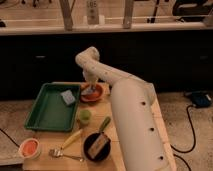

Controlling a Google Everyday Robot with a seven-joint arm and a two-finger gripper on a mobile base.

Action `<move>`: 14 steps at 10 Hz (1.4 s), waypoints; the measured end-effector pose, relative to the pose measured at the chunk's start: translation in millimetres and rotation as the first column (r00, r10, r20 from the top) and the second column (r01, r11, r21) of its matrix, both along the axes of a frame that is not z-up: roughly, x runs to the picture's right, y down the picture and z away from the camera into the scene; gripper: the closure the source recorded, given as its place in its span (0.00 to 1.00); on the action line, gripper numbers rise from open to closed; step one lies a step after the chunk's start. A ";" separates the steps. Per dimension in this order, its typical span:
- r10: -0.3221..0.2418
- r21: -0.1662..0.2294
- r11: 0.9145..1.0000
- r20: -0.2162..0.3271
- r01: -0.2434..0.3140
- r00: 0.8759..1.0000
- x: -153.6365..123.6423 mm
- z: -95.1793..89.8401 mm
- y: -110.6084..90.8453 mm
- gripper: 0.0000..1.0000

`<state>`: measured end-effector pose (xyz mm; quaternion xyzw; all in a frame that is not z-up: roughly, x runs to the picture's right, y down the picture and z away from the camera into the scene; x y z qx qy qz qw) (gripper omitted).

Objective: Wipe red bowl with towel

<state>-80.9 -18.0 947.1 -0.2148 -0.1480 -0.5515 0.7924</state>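
On the surface (50, 140), a tray (42, 112) lies at the left with a sponge (67, 97) in it. Just right of the tray sits the bowl (99, 95), with the end effector (90, 88) down in it. A cup (84, 116) stands before the bowl, and a fork (65, 155) lies nearer the front.
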 end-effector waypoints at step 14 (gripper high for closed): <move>-0.049 -0.006 0.999 0.017 0.049 0.999 5.6 19.1 -18.4 1.00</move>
